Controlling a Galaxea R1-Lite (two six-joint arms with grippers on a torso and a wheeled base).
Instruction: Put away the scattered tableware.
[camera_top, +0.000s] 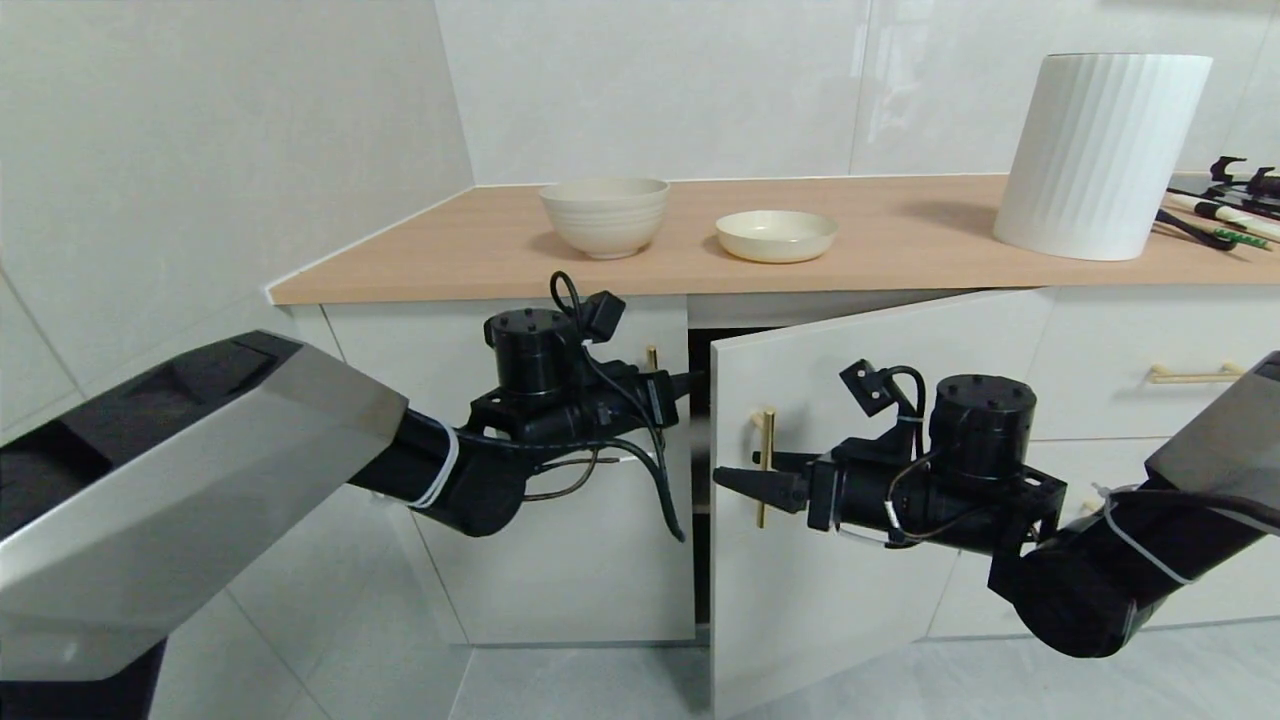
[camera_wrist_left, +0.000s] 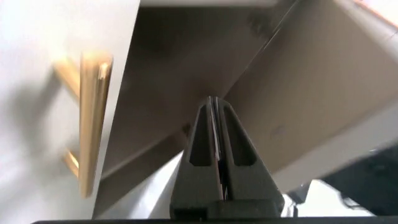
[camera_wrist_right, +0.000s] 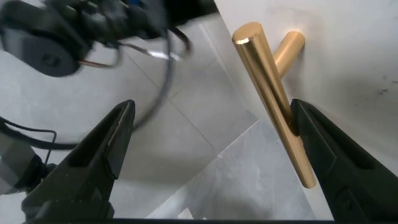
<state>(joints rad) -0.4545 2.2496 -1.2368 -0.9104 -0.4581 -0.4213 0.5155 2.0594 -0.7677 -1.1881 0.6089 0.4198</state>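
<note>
**Tableware**
- Ribbed pale bowl: upper centre of the head view, upright on the wooden counter.
- Shallow cream dish: just right of the bowl, apart from it.

**My tools**
- My left gripper: mid-frame, at the dark gap between the cabinet doors. Fingers are pressed together with nothing between them.
- My right gripper: right of centre. Fingers are spread wide, one on each side of the gold handle and not clamped on it.

**Cabinet**
- Right door: swung partly open.
- Left door: flush.

**Other**
- White ribbed canister: upper right.
- Utensils: far right edge.
</note>
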